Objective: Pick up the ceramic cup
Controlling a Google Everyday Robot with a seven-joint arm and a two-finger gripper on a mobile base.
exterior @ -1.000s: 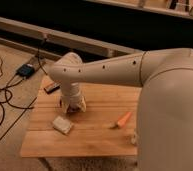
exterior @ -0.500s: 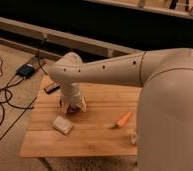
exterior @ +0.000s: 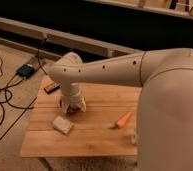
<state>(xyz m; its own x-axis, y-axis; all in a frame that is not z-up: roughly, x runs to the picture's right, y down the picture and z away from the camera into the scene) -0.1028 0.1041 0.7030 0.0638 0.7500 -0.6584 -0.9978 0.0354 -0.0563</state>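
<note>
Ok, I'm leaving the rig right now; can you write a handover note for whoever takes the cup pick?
Gripper: well above the wooden table, just behind the pale block.
Ceramic cup: not visible, possibly hidden under the gripper.
Orange object: lies apart, nearer the robot's body.
Done: gripper is above the table.
Left: lower and grasp, then lift the cup.

the thick cream arm (exterior: pixel 115 72) comes in from the right, runs leftward above the counter (exterior: pixel 95 135), then bends at a rounded joint and drops straight down. the gripper (exterior: pixel 73 105) points downward, well above the counter's left part.
</note>
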